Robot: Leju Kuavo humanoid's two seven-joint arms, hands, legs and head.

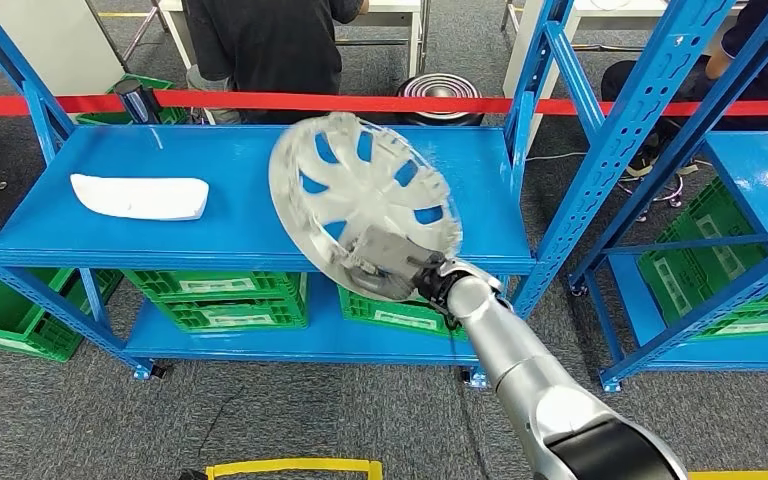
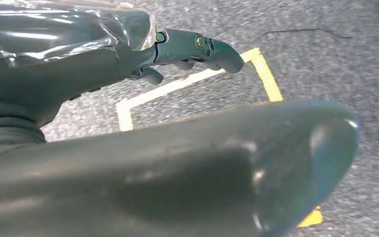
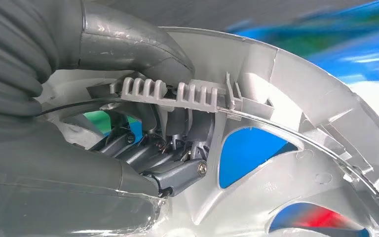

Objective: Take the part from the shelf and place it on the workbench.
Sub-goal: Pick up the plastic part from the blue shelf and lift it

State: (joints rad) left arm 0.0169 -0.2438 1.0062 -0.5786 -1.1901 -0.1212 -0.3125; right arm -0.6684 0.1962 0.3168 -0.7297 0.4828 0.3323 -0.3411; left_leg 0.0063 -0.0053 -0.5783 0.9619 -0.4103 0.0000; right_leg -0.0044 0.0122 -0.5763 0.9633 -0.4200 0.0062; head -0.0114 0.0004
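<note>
A silver wheel cover [image 1: 365, 195] with several cut-out openings hangs tilted in the air above the front edge of the blue shelf [image 1: 240, 170]. My right hand [image 1: 392, 268] grips its lower rim. The right wrist view shows the thumb [image 3: 128, 39] over the ribbed edge of the wheel cover [image 3: 286, 163] and the dark fingers [image 3: 177, 173] curled against its inner face. My left hand [image 2: 192, 47] hangs over grey carpet with its fingers extended and nothing in them.
A white curved part [image 1: 140, 196] lies on the shelf's left side. Green crates [image 1: 222, 298] sit on the lower level. A red barrier tape [image 1: 360, 103] runs behind the shelf, with people beyond it. A second blue rack [image 1: 720, 200] stands at right. Yellow floor tape [image 2: 197, 79] marks the carpet.
</note>
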